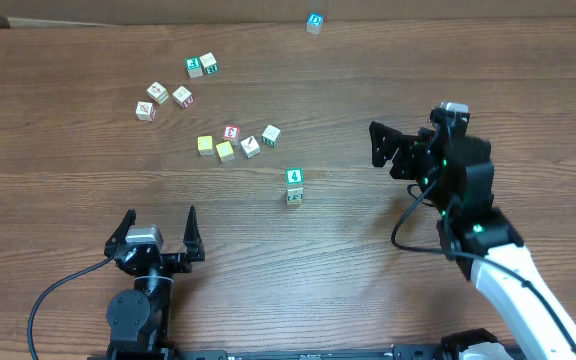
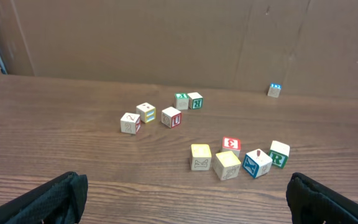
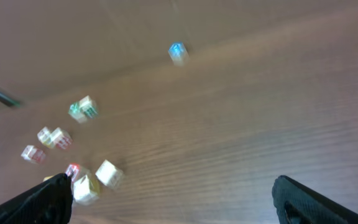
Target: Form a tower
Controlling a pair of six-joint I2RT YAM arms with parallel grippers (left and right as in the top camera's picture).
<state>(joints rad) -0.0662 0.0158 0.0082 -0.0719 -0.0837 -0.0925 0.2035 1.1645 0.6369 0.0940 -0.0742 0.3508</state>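
The tower (image 1: 294, 186) stands mid-table as a short stack, a green-edged white cube with a green "4" on top of another cube. My left gripper (image 1: 160, 228) rests near the front edge, well to the tower's left, open and empty. In the left wrist view its gripper (image 2: 185, 199) shows only bare wood between the black fingers (image 2: 55, 198). My right gripper (image 1: 393, 145) hovers to the right of the tower, apart from it, open with nothing held. The blurred right wrist view shows that gripper (image 3: 173, 199) wide apart over bare table.
A cluster of loose cubes (image 1: 233, 142) lies behind and left of the tower, with yellow ones (image 2: 201, 156) among them. Further back are a pair of green-lettered cubes (image 1: 201, 66), three more cubes (image 1: 163, 100), and a lone blue cube (image 1: 314, 22) by the back wall.
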